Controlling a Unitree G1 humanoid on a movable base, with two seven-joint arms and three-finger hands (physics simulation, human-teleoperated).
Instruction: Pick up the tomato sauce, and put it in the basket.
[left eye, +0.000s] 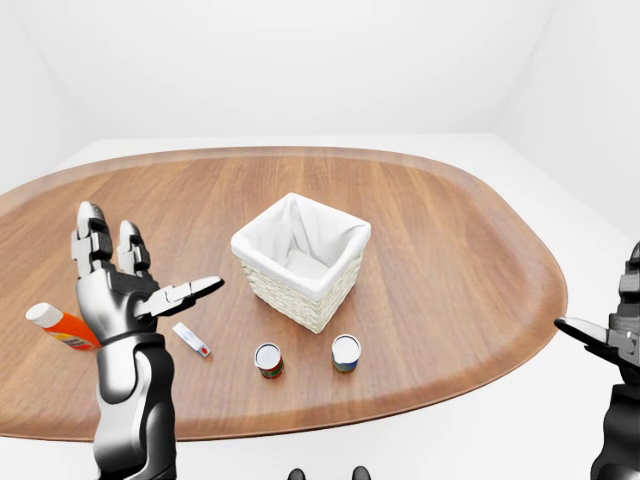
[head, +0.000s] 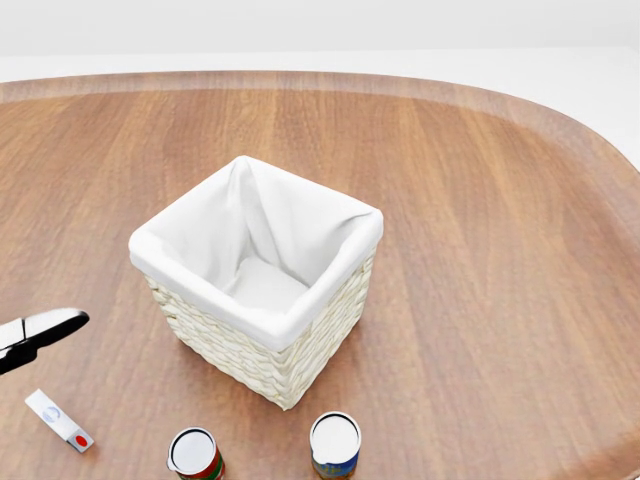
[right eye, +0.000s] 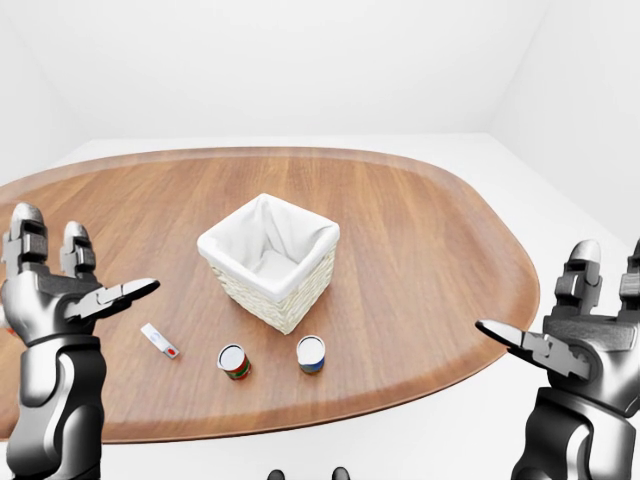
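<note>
Cream woven basket, white liner; red-green can; blue-yellow can; brown wood-grain table.

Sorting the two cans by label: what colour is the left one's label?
Red with some green, on the left can; clearest in the left-eye view.

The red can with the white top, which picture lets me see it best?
The left-eye view: the red can stands whole on the table, below the basket, beside the blue can. The right-eye view shows it whole too, slightly smaller. The head view cuts it off at the bottom edge.
</note>
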